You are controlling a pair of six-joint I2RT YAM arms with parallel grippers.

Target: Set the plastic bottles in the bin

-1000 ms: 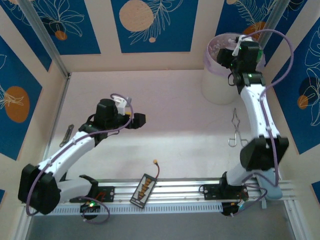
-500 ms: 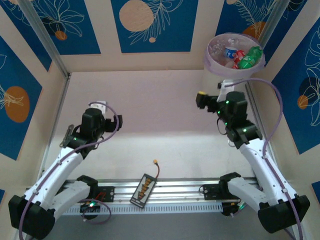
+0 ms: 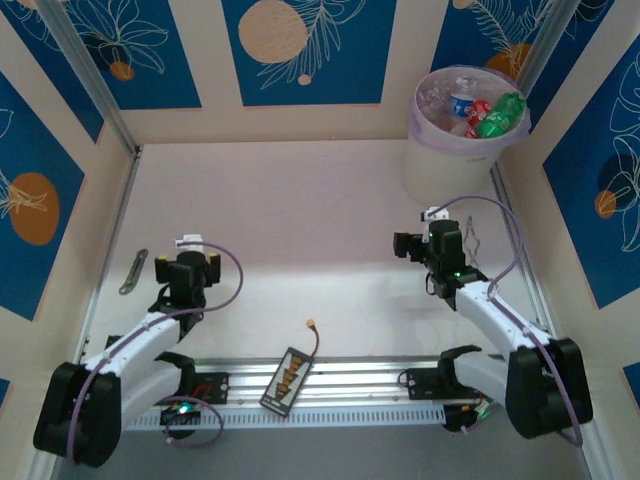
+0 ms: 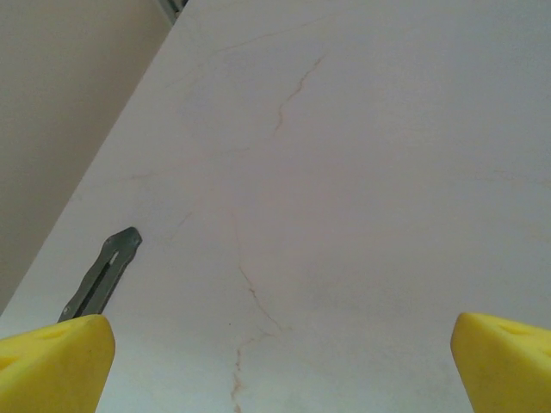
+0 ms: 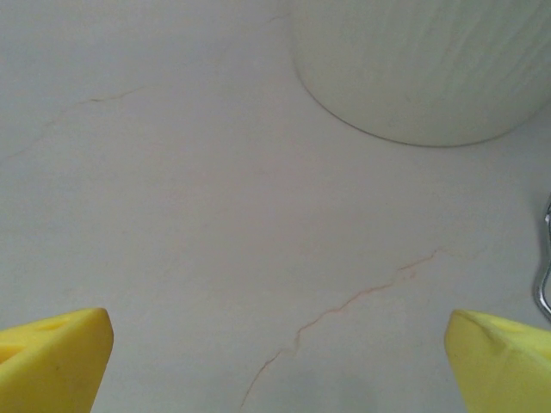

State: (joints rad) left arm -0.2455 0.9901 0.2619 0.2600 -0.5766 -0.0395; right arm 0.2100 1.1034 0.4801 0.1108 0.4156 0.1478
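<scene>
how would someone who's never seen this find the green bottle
At the far right corner of the table stands a big white bin with a lilac liner. The green bottle lies inside it, against the right rim. Neighbouring bottles are clear with red or blue labels; only it is green.

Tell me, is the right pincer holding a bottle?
No, the right pincer stands open, nothing but table between its fingers.
</scene>
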